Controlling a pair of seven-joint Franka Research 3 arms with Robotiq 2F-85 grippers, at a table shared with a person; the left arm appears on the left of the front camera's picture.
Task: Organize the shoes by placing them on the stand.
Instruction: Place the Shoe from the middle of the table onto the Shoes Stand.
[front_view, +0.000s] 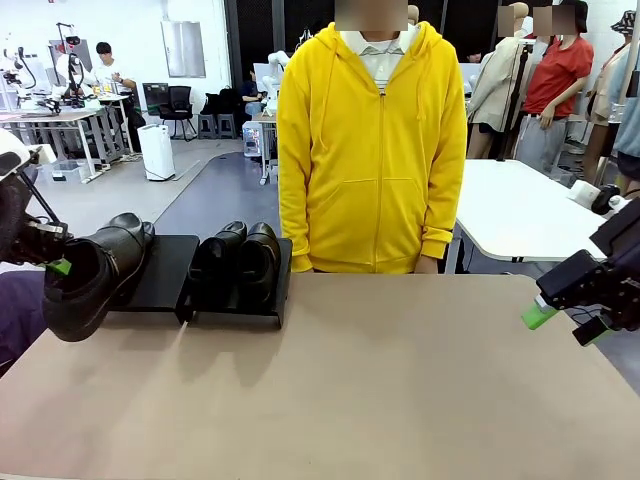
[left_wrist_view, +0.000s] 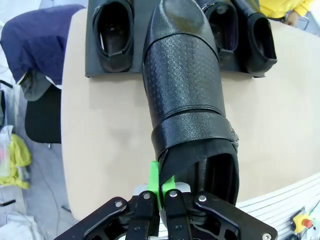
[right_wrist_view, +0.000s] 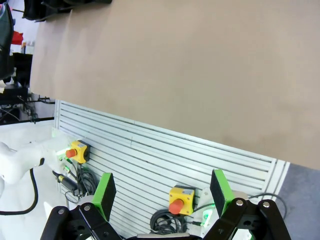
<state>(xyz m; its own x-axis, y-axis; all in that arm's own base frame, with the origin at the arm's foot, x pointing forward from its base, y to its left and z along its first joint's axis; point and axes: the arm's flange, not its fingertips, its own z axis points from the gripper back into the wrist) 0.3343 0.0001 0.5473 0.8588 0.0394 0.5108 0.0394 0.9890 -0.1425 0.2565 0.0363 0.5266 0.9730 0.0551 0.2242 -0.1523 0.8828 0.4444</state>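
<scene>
My left fingers (left_wrist_view: 161, 186) are clamped on the heel rim of one shoe (left_wrist_view: 187, 100), the green pads pinched together over the edge of its opening at the bottom centre of the left wrist frame; its toe points up the frame toward the stand (left_wrist_view: 150, 75). In the front frame those fingers (front_view: 58, 262) sit at the far left edge, and the held shoe (front_view: 95, 275) hangs tilted, heel low and toward me, toe up over the stand's left panel (front_view: 165, 270). I cannot tell whether the toe touches the panel or another shoe. A second shoe (front_view: 135, 228) shows just behind the held one on that left panel, and in the left wrist frame it lies at the upper left (left_wrist_view: 114, 35) with its opening facing me. Two more shoes (front_view: 240, 262) stand side by side on the stand's right panel, toes toward the person (front_view: 372, 150) in a yellow hoodie who stands at the far side of the surface (front_view: 380, 390), upper centre of the front frame. My right fingers (right_wrist_view: 162, 192) are spread wide with nothing between them, hanging past the near edge of the surface above two yellow boxes with red buttons (right_wrist_view: 181, 198); in the front frame they (front_view: 560, 320) sit at the right edge, well apart from the stand.
</scene>
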